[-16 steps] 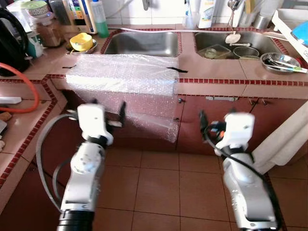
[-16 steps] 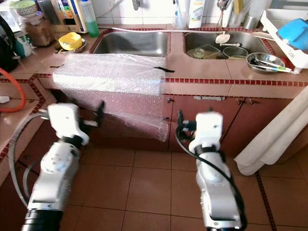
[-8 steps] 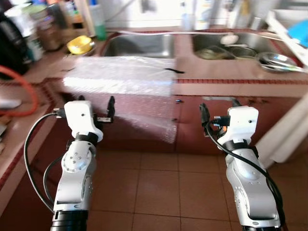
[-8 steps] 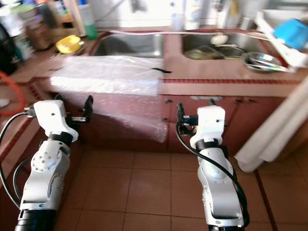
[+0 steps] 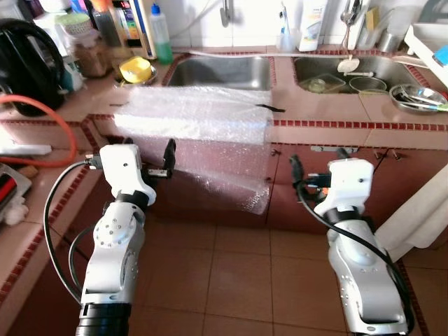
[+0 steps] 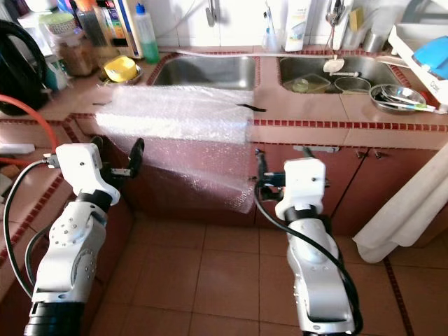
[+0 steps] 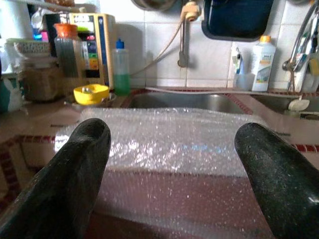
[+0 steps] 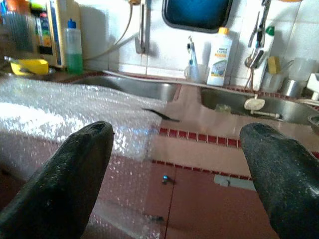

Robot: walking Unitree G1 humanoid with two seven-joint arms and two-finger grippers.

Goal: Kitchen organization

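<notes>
A sheet of bubble wrap [image 5: 199,115] lies on the tiled counter [image 5: 315,126] in front of the left sink [image 5: 220,72] and hangs over the edge, down the cabinet front. My left gripper [image 6: 117,148] is open and empty, held just short of the hanging wrap at its left end. In the left wrist view its fingers [image 7: 75,169] frame the bubble wrap [image 7: 169,139]. My right gripper [image 5: 318,159] is open and empty too, in front of the cabinet right of the wrap. The right wrist view has the bubble wrap [image 8: 65,109] off to one side.
A yellow bowl [image 5: 136,68], a green bottle [image 5: 161,43] and a black kettle [image 5: 24,66] stand at the back left. An orange hose [image 5: 66,129] crosses the side counter. The right sink [image 5: 350,70] holds dishes; a metal plate [image 5: 416,96] lies beside it. A white cloth [image 5: 420,217] hangs at right.
The whole picture has shifted and sharpened, so the camera moved; the counter now sits a little lower in view. Both arms keep about the same raised pose, grippers still open.
</notes>
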